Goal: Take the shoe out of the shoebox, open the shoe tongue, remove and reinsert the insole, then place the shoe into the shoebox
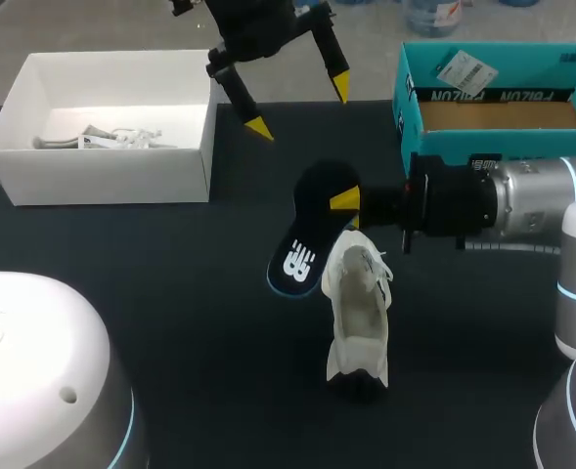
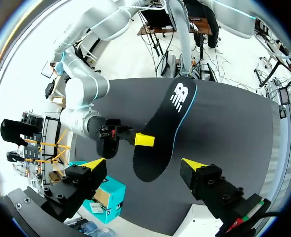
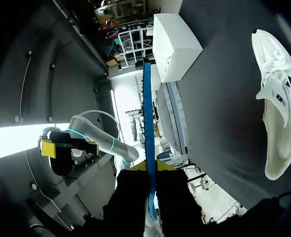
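A white shoe (image 1: pixel 358 313) lies on the black table (image 1: pixel 170 254), opening upward; the right wrist view has the shoe (image 3: pixel 278 98) off to the side of my gripper. My right gripper (image 1: pixel 346 200) is shut on the toe end of a black insole (image 1: pixel 307 230) with a white logo and blue edge, holding it above the table beside the shoe. Edge-on, the insole (image 3: pixel 149 148) runs straight out between my right gripper (image 3: pixel 150 167). My left gripper (image 1: pixel 300 107) hangs open above and behind the insole (image 2: pixel 162 133), touching nothing; in its own view the left gripper (image 2: pixel 144 164) frames the insole's toe.
An open teal shoebox (image 1: pixel 493 98) stands at the back right, also seen as the teal shoebox (image 2: pixel 108 197) behind my left finger. A white box (image 1: pixel 102 127) with crumpled paper stuffing sits at the back left. The white box (image 3: pixel 177 44) lies beyond the insole.
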`<state>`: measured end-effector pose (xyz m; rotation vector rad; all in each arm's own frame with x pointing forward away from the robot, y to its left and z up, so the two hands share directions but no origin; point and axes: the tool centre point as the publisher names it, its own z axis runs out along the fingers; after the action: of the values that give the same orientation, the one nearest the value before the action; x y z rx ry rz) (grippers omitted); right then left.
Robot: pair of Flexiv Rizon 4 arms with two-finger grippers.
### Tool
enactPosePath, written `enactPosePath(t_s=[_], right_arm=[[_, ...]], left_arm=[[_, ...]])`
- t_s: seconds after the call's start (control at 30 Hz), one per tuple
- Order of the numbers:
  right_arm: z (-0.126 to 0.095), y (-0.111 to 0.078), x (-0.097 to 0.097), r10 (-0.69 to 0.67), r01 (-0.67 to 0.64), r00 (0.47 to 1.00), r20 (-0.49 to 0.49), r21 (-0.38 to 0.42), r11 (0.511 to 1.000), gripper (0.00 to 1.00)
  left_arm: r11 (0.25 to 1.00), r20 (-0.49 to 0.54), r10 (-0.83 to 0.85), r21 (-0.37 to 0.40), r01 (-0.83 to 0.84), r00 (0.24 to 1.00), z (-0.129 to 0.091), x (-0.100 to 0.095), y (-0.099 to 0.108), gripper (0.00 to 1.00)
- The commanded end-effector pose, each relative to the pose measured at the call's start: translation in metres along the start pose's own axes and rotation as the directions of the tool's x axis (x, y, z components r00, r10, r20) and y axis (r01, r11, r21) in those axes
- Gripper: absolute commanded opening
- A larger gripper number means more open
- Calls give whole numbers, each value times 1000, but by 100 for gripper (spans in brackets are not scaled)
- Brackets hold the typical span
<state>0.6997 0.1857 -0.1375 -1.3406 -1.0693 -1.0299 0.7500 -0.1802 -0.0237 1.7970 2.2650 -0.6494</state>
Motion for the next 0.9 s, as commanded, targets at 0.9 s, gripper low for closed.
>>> enactPosePath(t_s=[0.9], right_arm=[[1, -1, 0, 1, -1, 1000, 4, -1, 1000, 0]], left_arm=[[929, 708, -369, 302, 214, 602, 7, 120, 49, 100]])
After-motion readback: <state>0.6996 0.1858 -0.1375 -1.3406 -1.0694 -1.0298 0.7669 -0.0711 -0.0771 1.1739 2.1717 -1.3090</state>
